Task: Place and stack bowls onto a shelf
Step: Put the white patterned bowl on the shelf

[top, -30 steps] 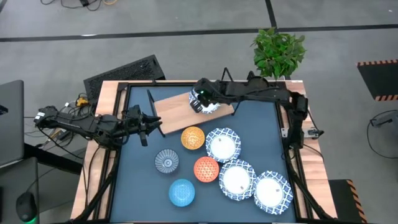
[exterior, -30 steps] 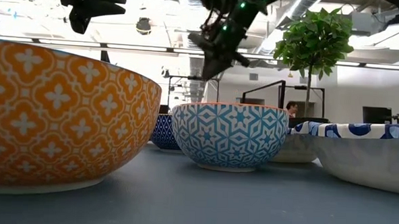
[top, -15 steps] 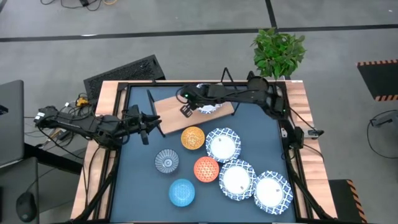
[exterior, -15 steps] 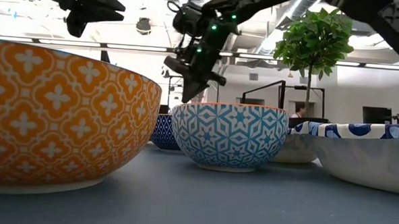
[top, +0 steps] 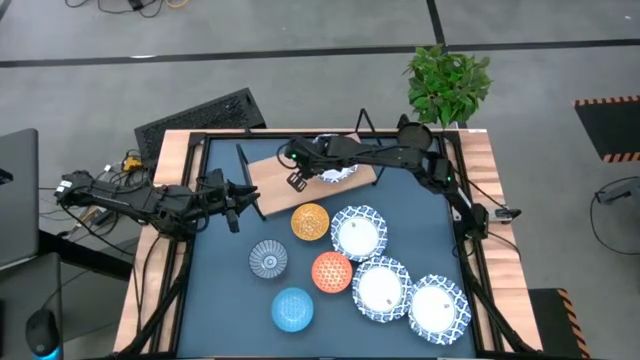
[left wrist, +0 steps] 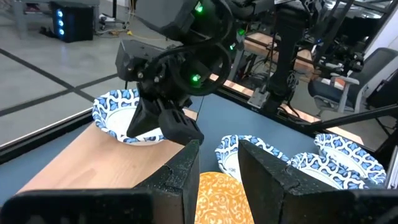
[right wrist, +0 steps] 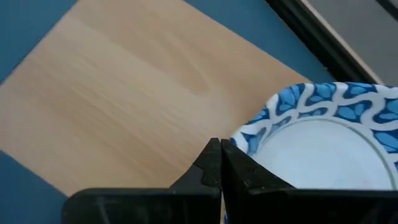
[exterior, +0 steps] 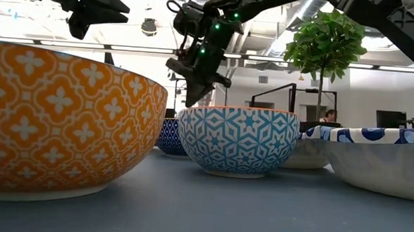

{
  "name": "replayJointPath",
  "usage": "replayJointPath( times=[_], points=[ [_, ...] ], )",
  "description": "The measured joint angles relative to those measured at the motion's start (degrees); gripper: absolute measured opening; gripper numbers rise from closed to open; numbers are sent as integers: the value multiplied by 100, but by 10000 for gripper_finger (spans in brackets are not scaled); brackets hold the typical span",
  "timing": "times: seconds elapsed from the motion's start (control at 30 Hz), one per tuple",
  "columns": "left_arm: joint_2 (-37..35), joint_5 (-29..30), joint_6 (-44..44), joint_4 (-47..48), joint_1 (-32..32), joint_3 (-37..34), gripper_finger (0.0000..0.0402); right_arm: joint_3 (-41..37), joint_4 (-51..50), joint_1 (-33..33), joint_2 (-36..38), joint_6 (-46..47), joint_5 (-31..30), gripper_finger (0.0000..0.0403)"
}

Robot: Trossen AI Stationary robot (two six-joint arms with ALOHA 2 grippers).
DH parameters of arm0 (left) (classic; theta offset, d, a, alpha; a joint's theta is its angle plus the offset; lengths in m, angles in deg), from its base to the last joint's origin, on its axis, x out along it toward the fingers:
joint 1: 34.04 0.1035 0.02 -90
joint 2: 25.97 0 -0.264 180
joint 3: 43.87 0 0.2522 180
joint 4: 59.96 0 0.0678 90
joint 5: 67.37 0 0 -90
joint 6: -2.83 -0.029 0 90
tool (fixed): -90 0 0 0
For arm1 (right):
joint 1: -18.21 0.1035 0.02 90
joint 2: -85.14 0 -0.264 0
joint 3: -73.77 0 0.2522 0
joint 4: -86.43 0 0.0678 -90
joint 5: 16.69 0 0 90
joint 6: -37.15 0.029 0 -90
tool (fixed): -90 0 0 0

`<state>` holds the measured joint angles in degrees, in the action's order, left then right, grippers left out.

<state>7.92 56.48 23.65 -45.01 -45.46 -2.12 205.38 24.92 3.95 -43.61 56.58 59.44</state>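
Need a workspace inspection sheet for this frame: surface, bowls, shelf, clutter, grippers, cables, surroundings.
Surface: dark-blue tabletop, wood border.
Job's things: one blue-rimmed bowl on the shelf; seven bowls on the tabletop, among them the orange bowl and light-blue bowl.
Clutter: nothing seen.
Grippers: right gripper shut, over the shelf beside the bowl; left gripper open, waiting at the table's left.
Cables: bundle by the left arm.
Surroundings: potted plant, keyboard.

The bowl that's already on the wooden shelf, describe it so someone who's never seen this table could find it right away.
Find the light-wood shelf at the table's far edge, near the potted plant. One white bowl with a blue-patterned rim sits on its plant-side end, beside the right gripper. The similar blue-rimmed bowls all sit on the dark-blue tabletop, not on wood.
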Motion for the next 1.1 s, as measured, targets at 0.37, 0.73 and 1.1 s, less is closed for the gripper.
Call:
replayJointPath(
  times=[0.37, 0.73, 1.1],
  points=[
    [0, 3, 0, 59, 0, 0, 96, 0, 71, 227, 1, 19, 48, 19],
    [0, 3, 106, 72, 0, 0, 96, 0, -120, 136, 0, 67, 27, 19],
    [0, 3, 151, 120, 0, 0, 96, -461, -44, 65, 7, 124, 29, 19]
  ],
)
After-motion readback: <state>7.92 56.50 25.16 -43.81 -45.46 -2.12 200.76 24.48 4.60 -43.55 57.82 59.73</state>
